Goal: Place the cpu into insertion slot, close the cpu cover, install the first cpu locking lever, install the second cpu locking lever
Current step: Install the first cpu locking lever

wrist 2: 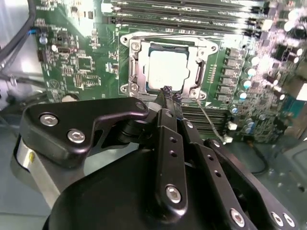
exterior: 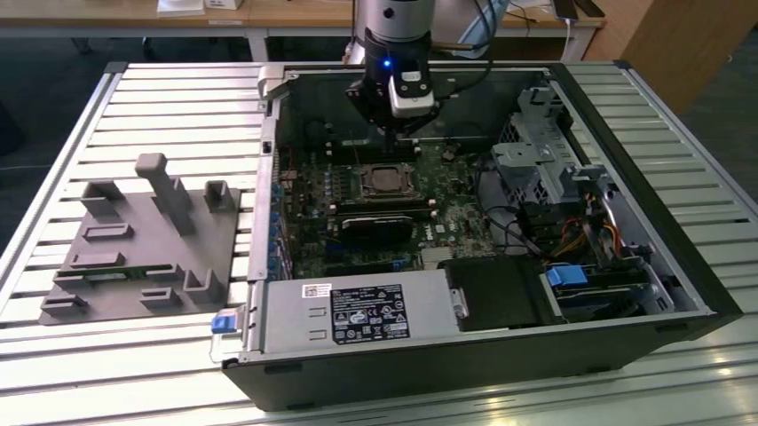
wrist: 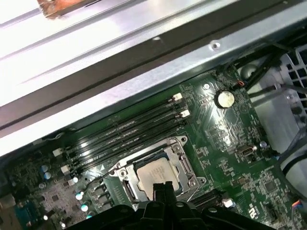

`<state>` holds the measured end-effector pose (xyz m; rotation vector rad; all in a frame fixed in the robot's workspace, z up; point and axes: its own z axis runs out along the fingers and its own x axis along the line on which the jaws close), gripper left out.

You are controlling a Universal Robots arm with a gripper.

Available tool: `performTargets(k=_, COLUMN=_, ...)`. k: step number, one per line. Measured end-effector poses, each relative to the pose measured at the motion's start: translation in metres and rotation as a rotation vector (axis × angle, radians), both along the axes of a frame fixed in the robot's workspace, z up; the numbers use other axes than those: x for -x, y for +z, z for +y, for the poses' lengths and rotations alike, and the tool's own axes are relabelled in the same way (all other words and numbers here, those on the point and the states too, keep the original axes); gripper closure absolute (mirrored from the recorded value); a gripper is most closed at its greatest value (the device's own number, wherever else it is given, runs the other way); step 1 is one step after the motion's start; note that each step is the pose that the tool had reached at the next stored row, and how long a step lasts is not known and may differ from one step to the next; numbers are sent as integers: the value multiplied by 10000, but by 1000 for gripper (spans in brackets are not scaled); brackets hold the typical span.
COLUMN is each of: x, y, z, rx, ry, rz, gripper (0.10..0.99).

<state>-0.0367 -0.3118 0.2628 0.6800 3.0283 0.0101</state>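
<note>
Exterior view: the end effector point(exterior: 398, 124) hangs inside the open computer case point(exterior: 663, 293) on the slatted bench point(exterior: 177, 98), near the cpu point(exterior: 385, 180). Second wrist view: its fingertips point(wrist 2: 166, 91) are pressed together and empty at the cpu's edge. The cpu sits in the insertion slot point(wrist 2: 165, 46), the cpu cover point(wrist 2: 138, 67) flat around it. First wrist view: the same chip lies just beyond the closed fingertips.
</note>
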Motion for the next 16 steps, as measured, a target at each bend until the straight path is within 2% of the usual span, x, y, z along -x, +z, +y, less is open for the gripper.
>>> performTargets(k=7, x=0, y=-1, z=0, rx=0, ry=1234, rz=0, gripper=980)
performTargets(k=16, x=0, y=-1, z=0, rx=1, ry=2298, rz=-18, gripper=980)
